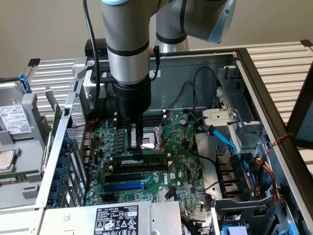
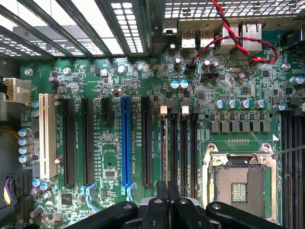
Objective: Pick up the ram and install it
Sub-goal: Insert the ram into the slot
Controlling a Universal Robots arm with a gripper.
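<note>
- The gripper (image 1: 135, 147) is seen lowered into the open computer case (image 1: 254, 98), directly over the motherboard (image 1: 183, 166).
- The jaws are drawn close together and are judged to be clenched on the upper edge of the ram (image 1: 146, 158), near the middle of its length.
- The ram is held on edge, lengthwise along the bank of memory slots (image 1: 137, 168). It is just beside the CPU socket (image 1: 149, 142) and on the socket's side of the blue slot (image 1: 124, 186).
- Whether the ram's lower edge is already fully down in its slot cannot be told; the step in hand is judged to be the seating.
- In the wrist view, the fingertips (image 2: 162, 200) are seen in line with the memory slots, whose white latches (image 2: 164, 109) are at the far ends.
- For a good seating, the stick is best kept parallel to the slot and upright, so that both ends go down together.
- Pressure is best applied straight down and evenly; a tilt could jam one end or strain the board.
- The latches should be watched, since their closing against the stick's ends would confirm the seat.
- The loose black cables (image 1: 195, 93) near the socket are best kept clear of the arm.
</note>
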